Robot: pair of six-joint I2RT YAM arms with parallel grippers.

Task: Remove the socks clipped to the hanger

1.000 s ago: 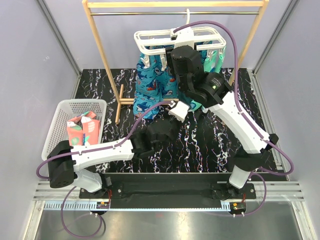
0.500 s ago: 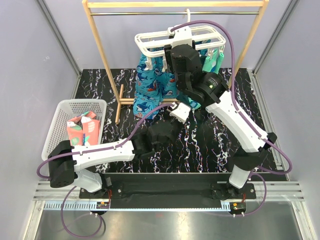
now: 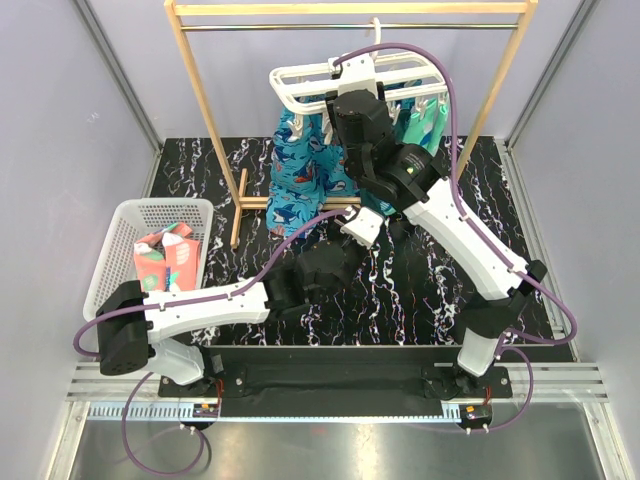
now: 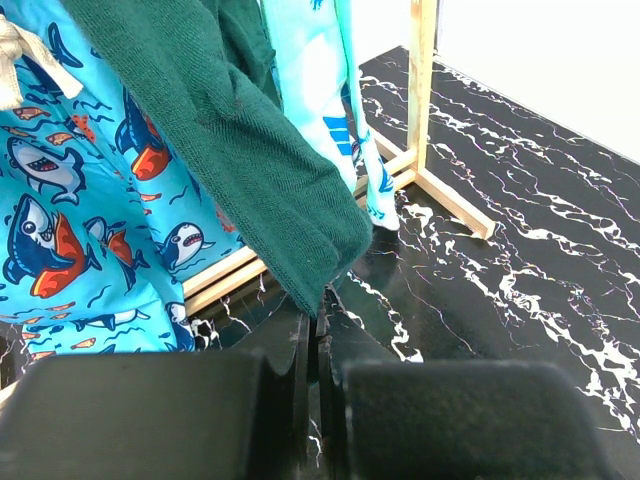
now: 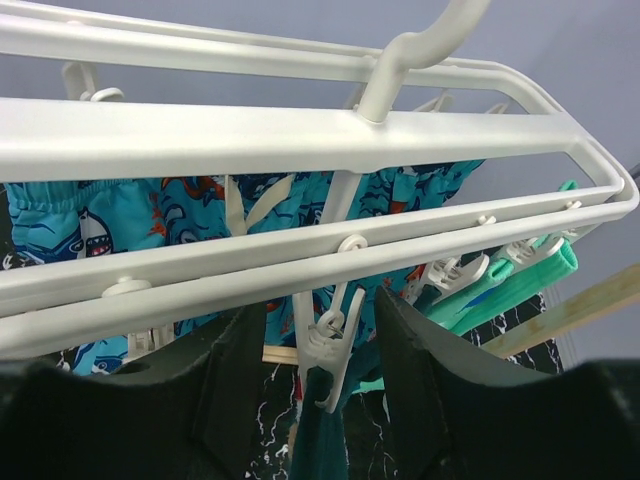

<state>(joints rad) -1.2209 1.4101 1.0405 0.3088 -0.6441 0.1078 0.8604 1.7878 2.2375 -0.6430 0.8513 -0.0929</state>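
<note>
The hanger hangs by its hook from the rail of the wooden stand at the far side of the tabletop. That keeps its pegs off the surface, so the socks drop freely. A dark teal sock hangs from a peg near the middle. The shark-print shorts hang to its left and a mint-green sock to its right.

The right hand is raised to the frame. Its jaws are partly spread, one on each side of the teal sock's peg, with a gap on both sides, so it holds nothing. That looks like the set-up for squeezing the peg to release the fabric.

The left hand sits low, just under the toe of the same sock, with its jaws fully closed. The toe ends right at the fingertips. Whether a bit of fabric is pinched cannot be told. Judging by its position, it is there to draw the sock down once the peg lets go.

Coral-pink socks lie in the white mesh basket at the near left, well apart from the stand. The basket appears to be where the removed socks go.
</note>
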